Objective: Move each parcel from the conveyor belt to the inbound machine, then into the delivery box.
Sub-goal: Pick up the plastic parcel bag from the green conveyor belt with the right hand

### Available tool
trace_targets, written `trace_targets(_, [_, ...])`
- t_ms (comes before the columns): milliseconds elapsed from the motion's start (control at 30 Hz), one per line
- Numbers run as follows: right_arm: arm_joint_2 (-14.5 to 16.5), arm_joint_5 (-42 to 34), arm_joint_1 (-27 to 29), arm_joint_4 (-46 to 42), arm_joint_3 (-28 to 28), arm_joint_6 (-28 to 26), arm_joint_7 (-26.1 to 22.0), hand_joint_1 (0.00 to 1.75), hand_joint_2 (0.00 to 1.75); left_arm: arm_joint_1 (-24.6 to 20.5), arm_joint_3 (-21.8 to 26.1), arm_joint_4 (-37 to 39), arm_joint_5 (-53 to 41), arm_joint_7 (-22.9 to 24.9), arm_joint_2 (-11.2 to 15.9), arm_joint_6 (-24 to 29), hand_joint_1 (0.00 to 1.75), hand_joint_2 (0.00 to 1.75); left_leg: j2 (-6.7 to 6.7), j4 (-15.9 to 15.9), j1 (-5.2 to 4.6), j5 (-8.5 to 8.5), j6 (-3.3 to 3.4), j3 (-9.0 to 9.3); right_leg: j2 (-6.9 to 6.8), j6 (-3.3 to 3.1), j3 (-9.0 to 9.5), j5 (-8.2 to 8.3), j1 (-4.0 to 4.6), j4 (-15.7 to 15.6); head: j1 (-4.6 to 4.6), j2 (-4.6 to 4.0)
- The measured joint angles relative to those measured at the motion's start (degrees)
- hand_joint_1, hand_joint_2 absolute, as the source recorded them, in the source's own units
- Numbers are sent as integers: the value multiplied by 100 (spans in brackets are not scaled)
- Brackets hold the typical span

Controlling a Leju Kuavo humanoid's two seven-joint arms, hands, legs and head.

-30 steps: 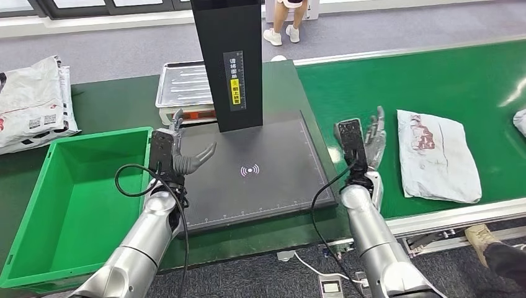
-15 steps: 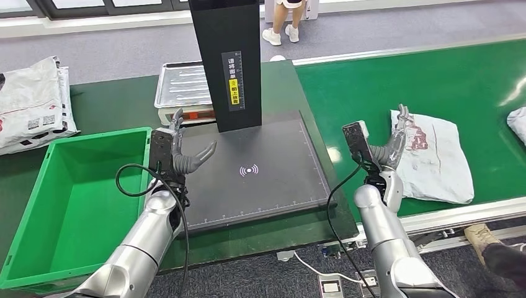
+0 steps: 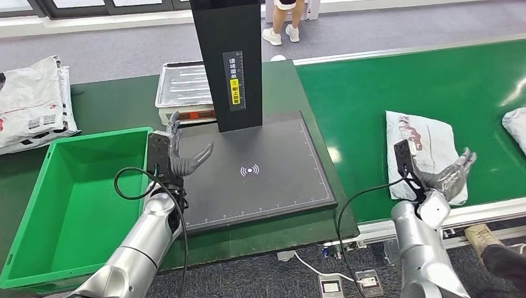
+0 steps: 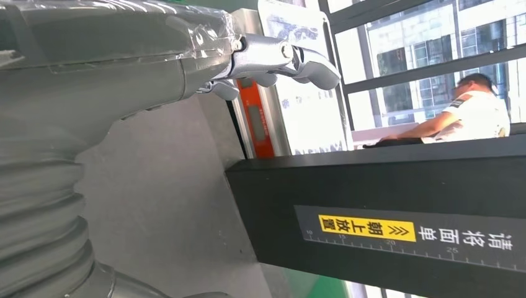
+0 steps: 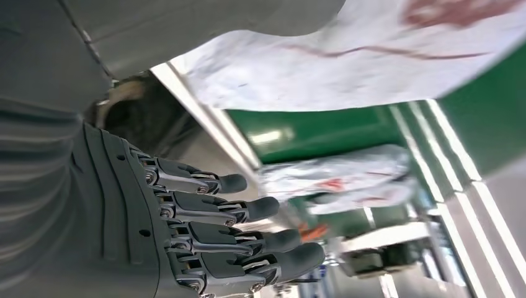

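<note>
Your right hand [image 3: 448, 177] sits at the near edge of the conveyor belt [image 3: 397, 81], fingers spread and holding nothing — its palm lies over the near corner of the white parcel [image 3: 422, 146], though you cannot tell from the head view whether the two actually touch. In the right wrist view the dark fingers [image 5: 229, 214] extend straight and apart, with the parcel [image 5: 372, 56] just beside the thumb side of the hand. A second white parcel [image 3: 515, 124] lies farther along the belt, well apart from that hand on its outer side. Your left hand [image 3: 180, 152] is also open and empty, fingers splayed, poised over the edge of the inbound machine's black scanning plate [image 3: 260, 167]; the machine's black column [image 3: 231, 62] stands beyond its fingertips, and the left wrist view shows that column [image 4: 384, 211] close ahead with its yellow label. Just to the outside of your left hand is the green delivery box [image 3: 37, 205], resting on the same green surface [image 3: 111, 105]. Beyond the left hand, beside the column, a metal tray [image 3: 183, 84] sits on an orange-fronted scale, and white bags [image 3: 31, 99] are piled past the box. A person's legs [image 3: 282, 22] stand on the floor beyond the machine.
</note>
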Motion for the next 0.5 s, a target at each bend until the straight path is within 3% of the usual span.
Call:
trace_targets(167, [-283, 89, 15, 427, -38, 0, 227, 0, 175, 5, 0, -32, 0, 0, 21, -7, 0, 175, 1, 0, 0, -1, 2, 0, 2, 0, -1, -1, 1, 1, 0, 0])
trace_targets(500, [-517, 141, -47, 925, -52, 40, 511, 0, 175, 6, 0, -38, 0, 17, 25, -9, 0, 175, 3, 0, 0, -1, 2, 0, 1, 1, -1, -1, -1, 1, 0, 0])
